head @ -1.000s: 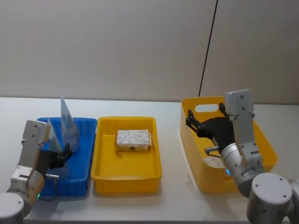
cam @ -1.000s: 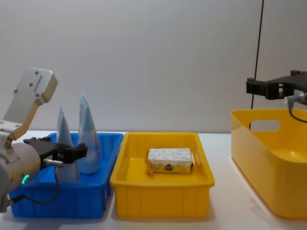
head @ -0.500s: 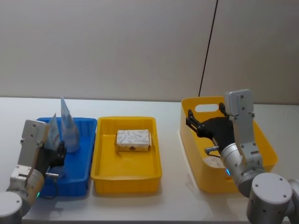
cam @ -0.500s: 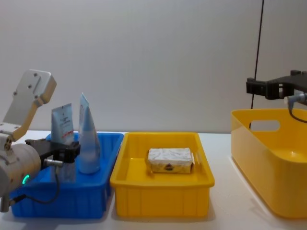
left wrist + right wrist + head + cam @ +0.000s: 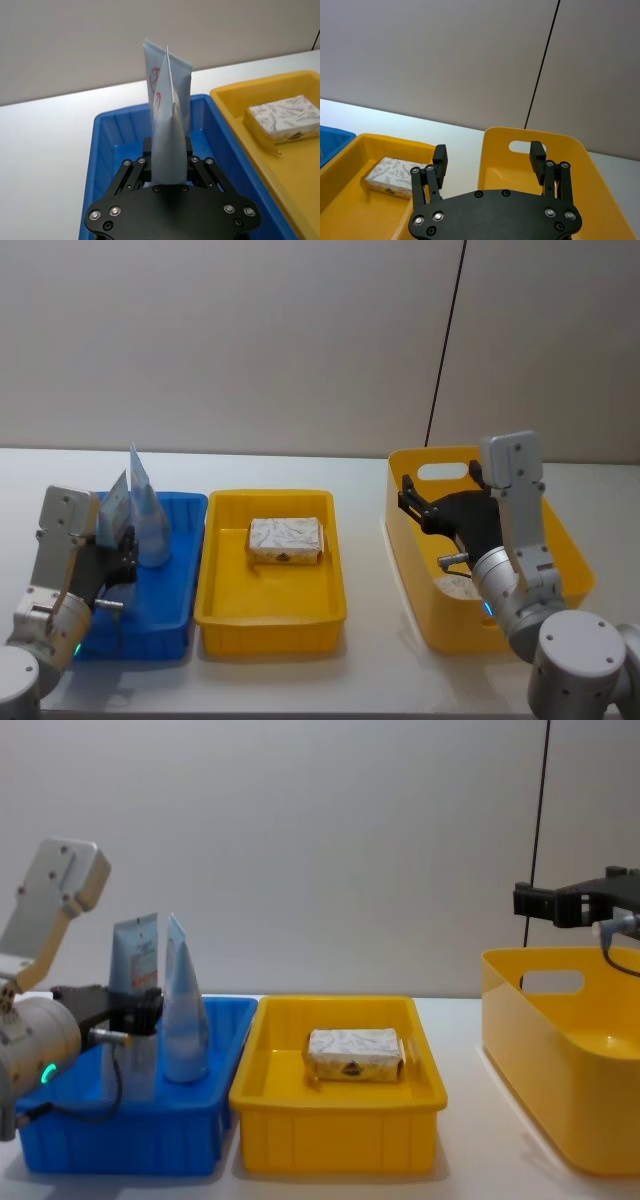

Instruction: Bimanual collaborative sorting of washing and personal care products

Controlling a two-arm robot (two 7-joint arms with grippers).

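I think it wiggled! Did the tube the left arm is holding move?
Yes. In the chest view the held tube in the left gripper rose: its top sat below the top of the standing tube, now level with it.

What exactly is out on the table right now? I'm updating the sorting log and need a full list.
held squeeze tube: 1, light blue and white, upright in the blue bin
free squeeze tube: 1, light blue and white, upright just beside the held one
wrapped block pack: 1, whitish, in the yellow tray
whitish item: 1, in the yellow basket, mostly hidden
blue bin: 1, blue, left
yellow tray: 1, yellow, middle
yellow basket: 1, yellow, right
table: 1, white
left gripper: shut on the held squeeze tube
right gripper: open, above the yellow basket
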